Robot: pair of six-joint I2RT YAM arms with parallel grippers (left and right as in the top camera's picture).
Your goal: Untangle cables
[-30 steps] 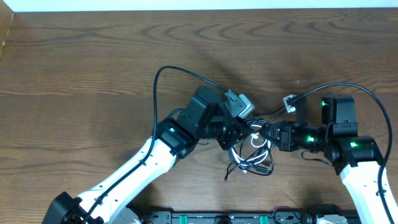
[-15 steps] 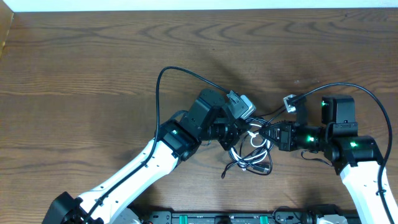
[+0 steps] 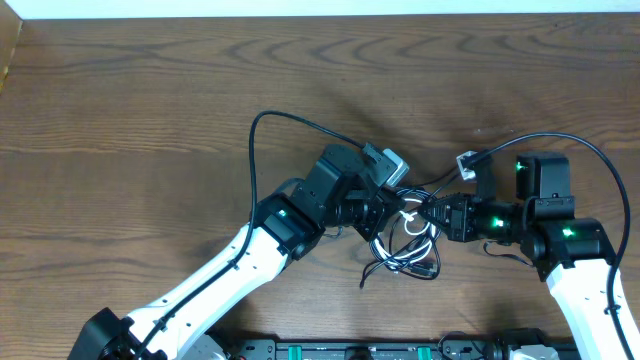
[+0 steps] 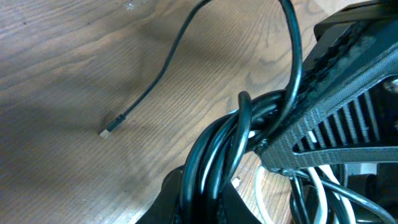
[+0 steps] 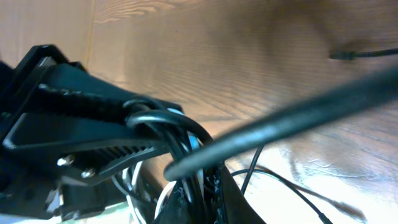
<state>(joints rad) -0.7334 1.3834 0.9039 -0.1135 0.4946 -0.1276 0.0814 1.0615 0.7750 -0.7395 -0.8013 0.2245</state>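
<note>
The cables (image 3: 405, 245) hang as a small tangle of black loops and one white cord (image 3: 412, 222) above the wooden table between both arms. My left gripper (image 3: 388, 212) reaches in from the left and is shut on several black loops (image 4: 217, 155), which run up between its fingers (image 4: 186, 199). My right gripper (image 3: 428, 212) comes from the right, tip to tip with the left, and is shut on black strands (image 5: 186, 155) of the same bundle. A thin black cable end with a small plug (image 4: 107, 131) hangs free above the table.
Thick black arm wires arch over the table, one at the left (image 3: 255, 140) and one at the right (image 3: 590, 150). A black rail (image 3: 370, 350) runs along the near edge. The table's far edge (image 3: 300, 15) meets a white wall.
The left gripper has shut on the black loops and stayed about in place. The bundle has drawn in a little. The right gripper has kept its hold and place.
</note>
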